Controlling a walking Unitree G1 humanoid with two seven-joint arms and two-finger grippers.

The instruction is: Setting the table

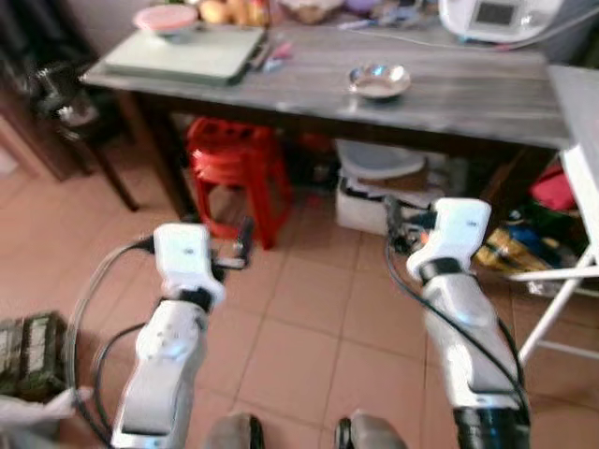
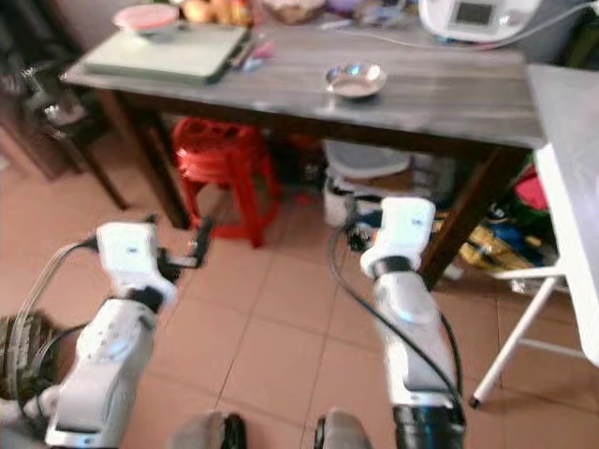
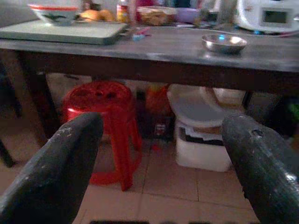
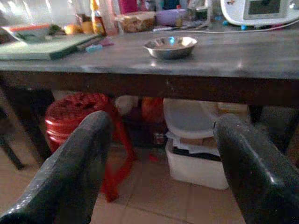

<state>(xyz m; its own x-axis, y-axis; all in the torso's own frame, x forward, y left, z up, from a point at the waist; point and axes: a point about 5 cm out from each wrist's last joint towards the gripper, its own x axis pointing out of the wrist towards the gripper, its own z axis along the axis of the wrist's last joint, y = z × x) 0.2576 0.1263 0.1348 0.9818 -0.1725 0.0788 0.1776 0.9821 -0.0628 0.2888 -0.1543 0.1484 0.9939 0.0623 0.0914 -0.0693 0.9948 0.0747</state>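
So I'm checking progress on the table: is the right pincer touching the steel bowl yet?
Apart. In the right wrist view the steel bowl sits on the table, far beyond the open right pincer, with floor between.

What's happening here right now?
The robot stands on the tiled floor facing a grey table, both arms raised in front of it. The left gripper and right gripper are open and hold nothing, just above table height. On the table sit a metal bowl, a green tray with a pink bowl, and a white appliance. Nothing is being handled.
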